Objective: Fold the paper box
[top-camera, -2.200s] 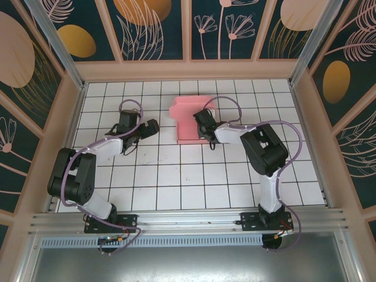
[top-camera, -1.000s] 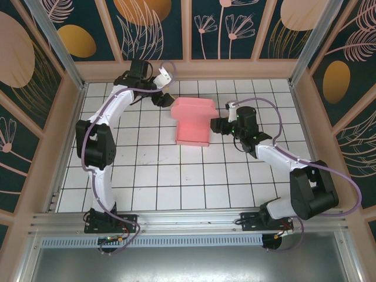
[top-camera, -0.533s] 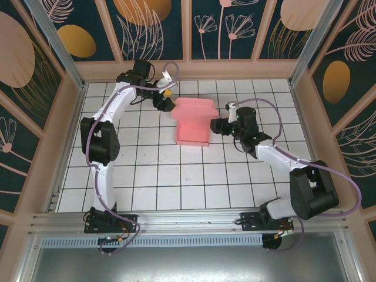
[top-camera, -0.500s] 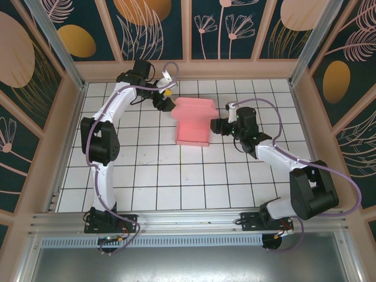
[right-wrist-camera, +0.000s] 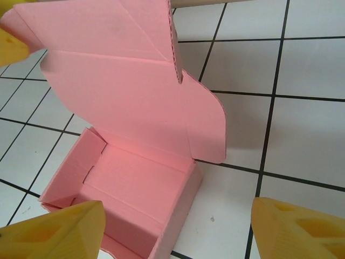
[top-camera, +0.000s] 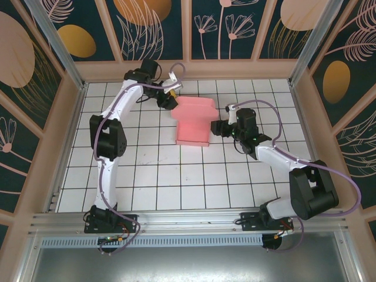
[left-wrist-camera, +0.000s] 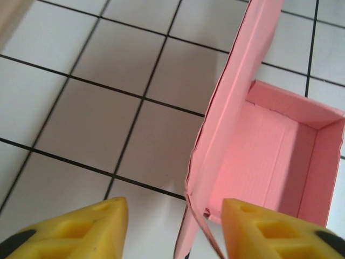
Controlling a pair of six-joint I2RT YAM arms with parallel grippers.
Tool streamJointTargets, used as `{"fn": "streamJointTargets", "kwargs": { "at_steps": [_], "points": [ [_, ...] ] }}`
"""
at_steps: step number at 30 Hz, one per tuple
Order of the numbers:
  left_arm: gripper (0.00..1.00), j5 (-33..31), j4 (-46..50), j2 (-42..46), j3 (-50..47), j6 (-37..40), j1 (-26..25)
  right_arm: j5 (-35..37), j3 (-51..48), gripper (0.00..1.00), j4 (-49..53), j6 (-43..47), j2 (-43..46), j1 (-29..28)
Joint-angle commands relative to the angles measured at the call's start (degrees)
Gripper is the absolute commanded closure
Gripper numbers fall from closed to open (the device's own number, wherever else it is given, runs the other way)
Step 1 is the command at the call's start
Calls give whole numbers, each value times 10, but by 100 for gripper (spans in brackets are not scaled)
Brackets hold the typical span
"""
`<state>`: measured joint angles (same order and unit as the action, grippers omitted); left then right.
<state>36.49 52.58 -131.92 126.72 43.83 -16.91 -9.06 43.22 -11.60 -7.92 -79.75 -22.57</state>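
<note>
The paper box is matt pink card, faintly ribbed inside. Yellow fingers look like matt plastic, and the bench is smooth white tile.

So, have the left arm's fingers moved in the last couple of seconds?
Yes: the left fingers went toward the back wall, reaching the pink box.
</note>
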Motion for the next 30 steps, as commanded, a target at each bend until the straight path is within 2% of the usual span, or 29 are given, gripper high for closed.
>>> {"fn": "streamJointTargets", "kwargs": {
  "at_steps": [1,4,8,13,25,30],
  "points": [
    [55,-3,37,-11,18,19,-3,8,-9,28,-5,4,21,4],
    [58,-4,45,-14,18,28,-2,9,-9,28,-4,6,22,4],
    [69,-5,56,-21,19,40,-2,7,-9,28,-6,4,20,4],
    [71,-8,71,-29,20,50,-2,8,-7,28,-4,6,21,4],
    [100,-4,87,-28,21,62,-3,13,8,28,3,12,25,4],
    [100,-4,91,-23,20,65,-3,24,31,28,8,24,21,5]
  ]
}}
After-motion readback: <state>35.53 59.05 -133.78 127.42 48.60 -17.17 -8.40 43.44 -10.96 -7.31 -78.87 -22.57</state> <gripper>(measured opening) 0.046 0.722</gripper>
